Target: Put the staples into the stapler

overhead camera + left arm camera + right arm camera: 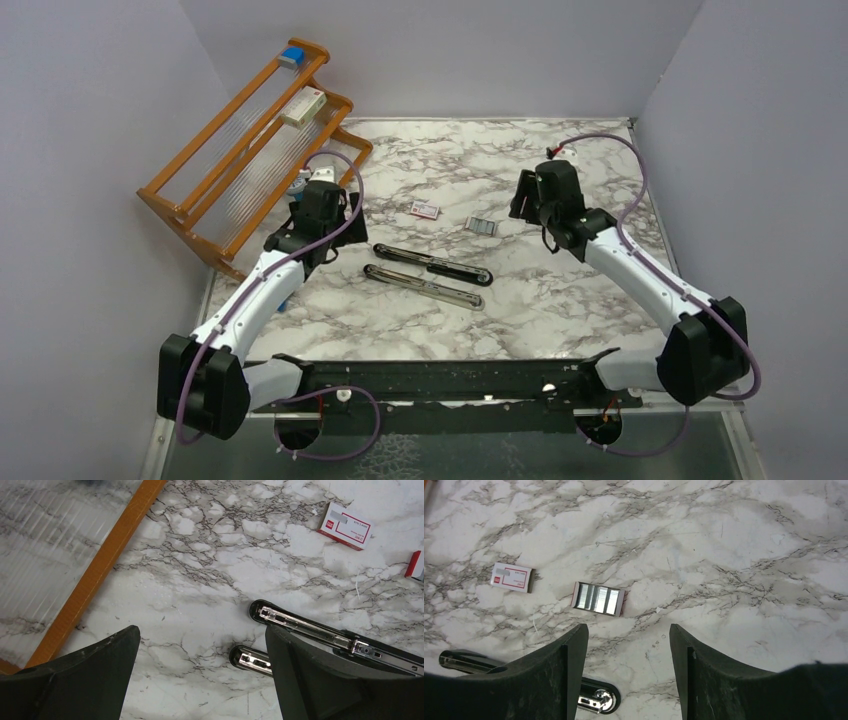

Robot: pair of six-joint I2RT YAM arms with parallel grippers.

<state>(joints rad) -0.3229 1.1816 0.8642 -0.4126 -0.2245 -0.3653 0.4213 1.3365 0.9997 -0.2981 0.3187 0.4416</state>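
Silver staples (599,599) lie just beyond right end of stapler (432,263), splayed crosswise; right gripper (627,630) nearer, jaws parted, empty; left gripper (201,630) gaping, empty.

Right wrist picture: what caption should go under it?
Open right gripper above the table, staples just ahead, packet and stapler to the side.
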